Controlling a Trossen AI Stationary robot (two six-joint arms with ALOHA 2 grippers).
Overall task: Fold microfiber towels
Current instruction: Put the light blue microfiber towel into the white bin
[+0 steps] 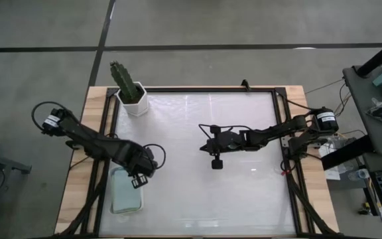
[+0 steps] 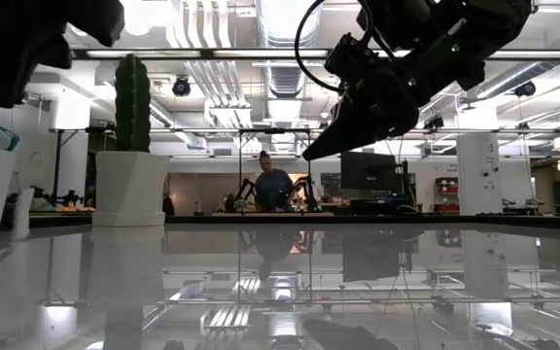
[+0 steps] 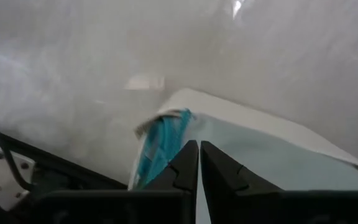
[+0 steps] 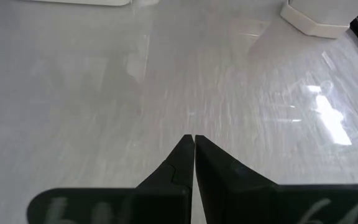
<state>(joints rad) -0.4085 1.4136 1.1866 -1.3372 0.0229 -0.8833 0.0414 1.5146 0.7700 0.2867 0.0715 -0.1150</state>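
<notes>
Two arms over table: left arm at the near-left corner, right arm reaching toward the middle.
Tray [image 1: 116,206]: white, rectangular, near-left corner of the table [image 1: 197,199]; its upper end is covered by the left arm in the high view.
Towels [image 1: 126,194]: stacked in the tray, pale blue cloth on top; the left wrist view shows a teal edge [image 3: 160,146] peeking out beneath it at one corner. Other colours in the stack cannot be made out; count not readable.
Towel look: top cloth lies flat and smooth, soft matte surface, corner slightly lifted where the teal shows.
Left gripper [image 1: 138,180]: hovers over the tray's far end, fingers [image 3: 188,163] pressed together with only a hairline gap, nothing between them. Whether the tips touch the cloth cannot be told.
Cactus [image 1: 126,81]: green, in a white hexagonal pot [image 1: 135,103], far-left corner of the table; stands upright.
Right gripper [image 1: 216,161]: above bare table near the centre, well apart from the tray; fingers [image 4: 182,158] closed tip to tip, empty.
Low view: both arms cut off by the frame's top; the tray shows only as a sliver at the left edge.
Background: a person [image 2: 272,185] far behind the table, small and dim.
</notes>
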